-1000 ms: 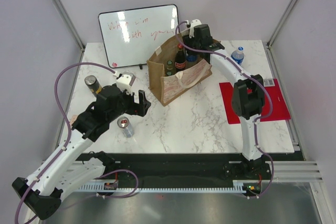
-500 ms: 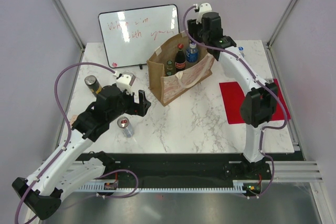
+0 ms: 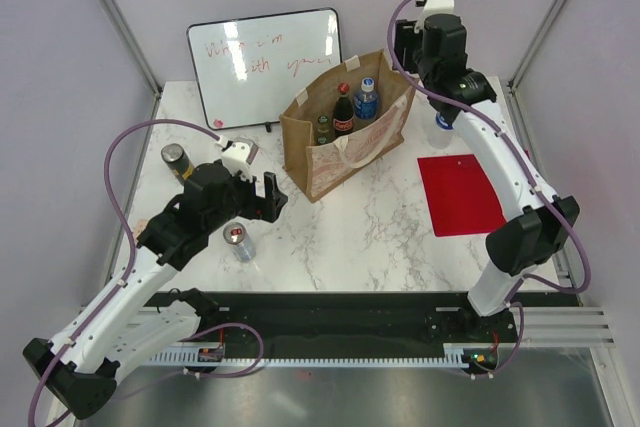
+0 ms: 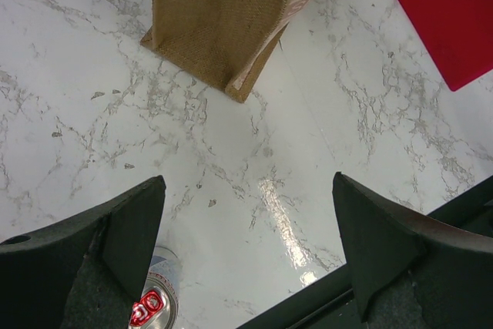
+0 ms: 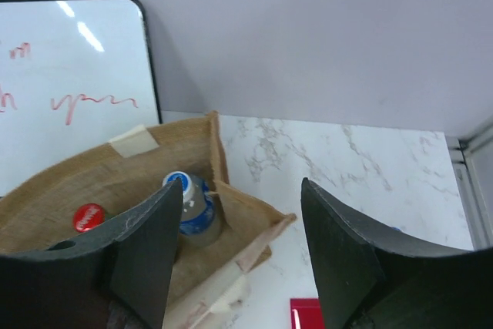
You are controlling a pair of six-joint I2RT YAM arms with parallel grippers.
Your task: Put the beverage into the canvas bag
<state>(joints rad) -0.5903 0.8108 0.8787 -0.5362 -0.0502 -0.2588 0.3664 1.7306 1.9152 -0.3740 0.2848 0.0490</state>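
Right fingers [image 5: 347,260] are spread apart and empty, up near the table's [image 4: 231,152] far edge. The clear plastic bottle [image 5: 192,209], blue cap up, stands inside the coarse tan canvas bag [image 5: 92,182], beside a red-capped cola bottle [image 5: 88,217]. My left fingers [image 4: 385,244] gape wide over veined marble, a round silver can [image 4: 154,306] below.

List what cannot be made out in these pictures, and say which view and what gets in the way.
- Whiteboard writing: top view, glare and small size blur it; right wrist view, left edge cuts it.
- Blue-and-white item right of the canvas bag: top view, right arm covers most.
- Silver can: left wrist view, bottom edge cuts it.
- Small dark bottle in the bag: top view, label too small.
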